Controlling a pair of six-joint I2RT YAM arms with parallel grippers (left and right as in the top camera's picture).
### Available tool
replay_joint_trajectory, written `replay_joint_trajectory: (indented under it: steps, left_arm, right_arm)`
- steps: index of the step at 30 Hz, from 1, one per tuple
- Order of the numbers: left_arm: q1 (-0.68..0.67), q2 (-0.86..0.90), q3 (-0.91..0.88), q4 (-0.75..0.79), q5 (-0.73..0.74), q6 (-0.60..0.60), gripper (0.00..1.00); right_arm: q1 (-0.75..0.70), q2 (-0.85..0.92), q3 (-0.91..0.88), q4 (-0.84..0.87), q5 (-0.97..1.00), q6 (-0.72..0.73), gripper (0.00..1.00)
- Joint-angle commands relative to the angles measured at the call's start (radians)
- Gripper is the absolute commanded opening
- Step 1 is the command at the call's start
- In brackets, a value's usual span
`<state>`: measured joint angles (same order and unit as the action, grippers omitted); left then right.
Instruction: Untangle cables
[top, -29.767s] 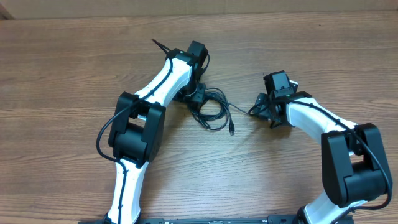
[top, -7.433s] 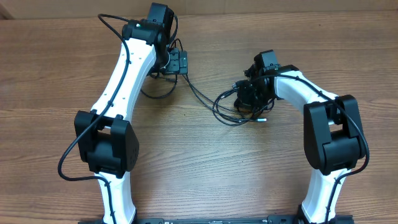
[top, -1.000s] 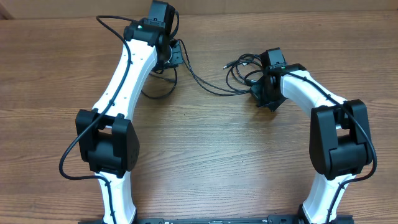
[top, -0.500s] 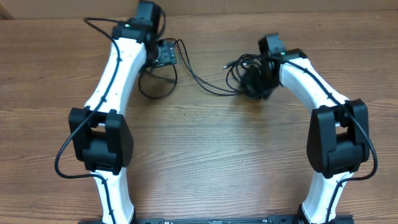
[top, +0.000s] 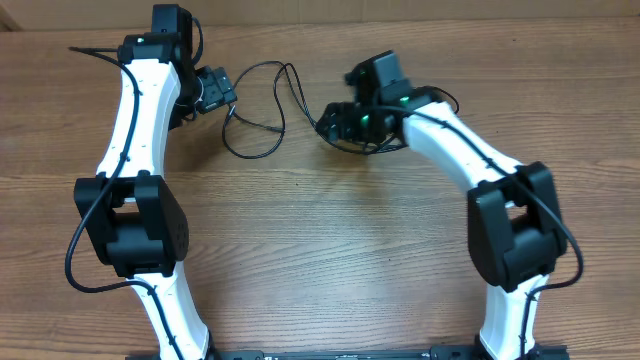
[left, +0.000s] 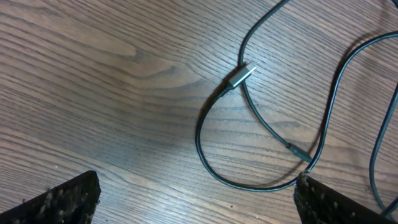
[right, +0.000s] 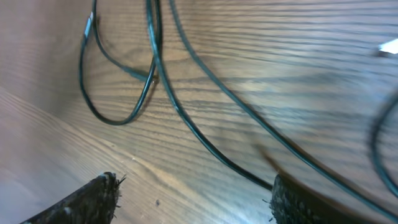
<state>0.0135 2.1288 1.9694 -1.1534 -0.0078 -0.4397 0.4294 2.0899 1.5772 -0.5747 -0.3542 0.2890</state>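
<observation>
The thin black cables (top: 262, 112) lie on the wooden table in loose loops between my two grippers. In the left wrist view one cable (left: 219, 167) curls into a loop, and its silver plug (left: 244, 75) rests on the wood. My left gripper (top: 214, 90) is at the loops' left end; in its own view the left gripper (left: 199, 205) is wide open, with a cable loop between the fingers. My right gripper (top: 338, 121) is over the right-hand strands and hides part of them. It (right: 193, 202) is open, and a cable (right: 186, 124) runs past its right finger (right: 323, 202).
Brown wooden table (top: 320, 260) all round. The table's far edge (top: 480, 18) runs along the top of the overhead view. Both white arms reach in from the near edge, the left one (top: 135, 130) on the left and the right one (top: 470, 150) on the right.
The left gripper has gone from shut to open and let go of the cables. Both arms have swung to the left, and the right-hand strands now show farther right.
</observation>
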Motion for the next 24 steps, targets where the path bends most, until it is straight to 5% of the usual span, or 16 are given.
replay_joint_trajectory:
  steps: [1,17,19,20,24]
  left_arm:
    - [-0.008,0.011,-0.005,-0.002,0.008,-0.01,1.0]
    - [-0.008,0.011,-0.005,-0.001,0.008,-0.01,1.0]
    - [-0.008,0.011,-0.005,-0.001,0.008,-0.01,1.0]
    - [-0.008,0.011,-0.005,-0.001,0.008,-0.01,1.0]
    - [-0.008,0.011,-0.005,-0.001,0.008,-0.01,1.0]
  right_arm:
    - [0.049,0.039,-0.006,0.052,0.104,-0.117,0.79]
    - [0.093,0.148,-0.006,0.11,0.216,-0.126,0.65]
    - [0.094,0.159,-0.006,0.109,0.216,-0.126,0.39]
    - [0.094,0.159,-0.006,0.11,0.215,-0.126,0.15]
    - [0.094,0.151,-0.005,0.093,0.109,-0.076,0.04]
